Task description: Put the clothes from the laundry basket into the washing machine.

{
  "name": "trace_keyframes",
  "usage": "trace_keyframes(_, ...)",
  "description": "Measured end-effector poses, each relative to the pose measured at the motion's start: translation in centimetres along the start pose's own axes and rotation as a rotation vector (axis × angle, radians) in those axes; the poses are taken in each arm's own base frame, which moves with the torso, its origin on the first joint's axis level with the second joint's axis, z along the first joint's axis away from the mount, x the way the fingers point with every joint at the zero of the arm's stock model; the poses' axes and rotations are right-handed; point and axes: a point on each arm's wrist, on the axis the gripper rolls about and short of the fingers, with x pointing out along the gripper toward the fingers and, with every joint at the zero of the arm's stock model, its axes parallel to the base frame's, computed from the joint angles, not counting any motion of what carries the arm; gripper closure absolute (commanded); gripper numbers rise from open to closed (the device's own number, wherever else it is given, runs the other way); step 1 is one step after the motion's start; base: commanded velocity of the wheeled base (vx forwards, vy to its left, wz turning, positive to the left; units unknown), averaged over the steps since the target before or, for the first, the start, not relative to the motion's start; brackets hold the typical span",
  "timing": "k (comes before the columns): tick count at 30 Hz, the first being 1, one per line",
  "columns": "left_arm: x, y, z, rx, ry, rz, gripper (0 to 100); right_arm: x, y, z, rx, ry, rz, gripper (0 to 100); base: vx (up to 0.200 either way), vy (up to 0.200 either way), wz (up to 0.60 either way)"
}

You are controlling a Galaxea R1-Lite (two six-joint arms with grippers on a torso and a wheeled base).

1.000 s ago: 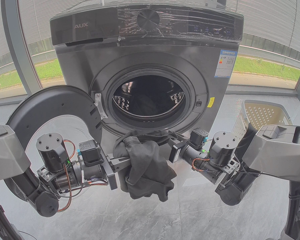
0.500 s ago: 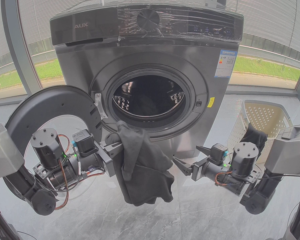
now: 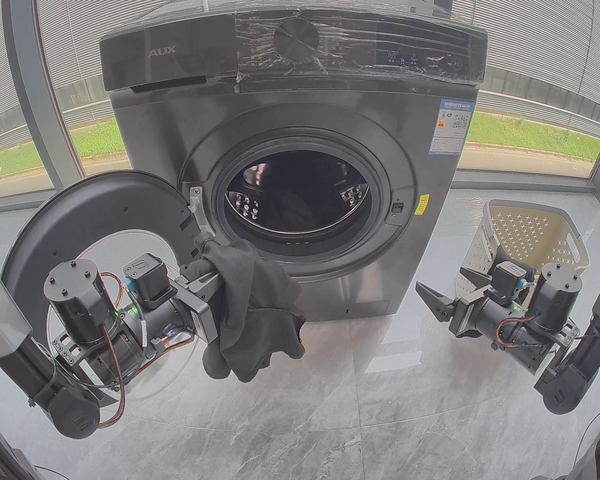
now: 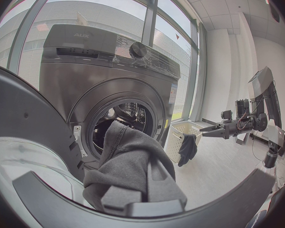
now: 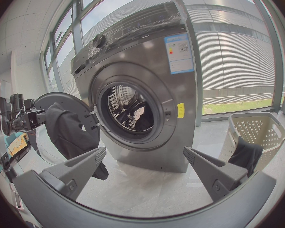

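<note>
– On what kind of ground does everything stand?
– On a glossy floor (image 3: 380,421) of grey marbled tiles that runs back to a wall of tall windows (image 3: 547,68). Grass and a ribbed building front show outside.

– How many machines and baskets?
– One washing machine (image 3: 293,108), dark grey, stands at the far edge of the floor against the windows. Its round door (image 3: 100,221) is swung fully open toward the robot's left. One cream laundry basket (image 3: 533,231) with perforated walls stands on the floor just beside the machine's right front corner.

– And the clothes?
– One dark grey garment (image 3: 253,308) hangs bunched in front of the lower left rim of the opening, between the door and the drum (image 3: 293,195). A second dark garment (image 4: 187,148) is draped over the basket's near rim. Some dark cloth (image 5: 139,116) lies inside the drum, and I cannot tell how many pieces it is.

– The two pincers?
– The left pincer (image 3: 210,283) is clamped on the hanging garment, low before the door. The right pincer (image 3: 441,281) is spread wide and empty, above the floor in front of the basket, pointing toward the machine.
</note>
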Motion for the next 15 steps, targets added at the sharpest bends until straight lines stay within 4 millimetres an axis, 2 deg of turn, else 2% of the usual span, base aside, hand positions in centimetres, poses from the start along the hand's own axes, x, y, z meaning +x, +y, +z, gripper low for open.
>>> trace_keyframes(13,-1.1,-0.1,-0.6,-0.005,0.041,0.013,100,-0.8,-0.6,0.9,0.002,-0.030,-0.021,0,0.000,0.000,0.00)
trace_keyframes(15,-1.1,-0.1,-0.7,-0.006,0.042,0.011,100,-0.8,-0.5,0.9,0.002,-0.030,-0.021,0,0.200,0.000,0.00)
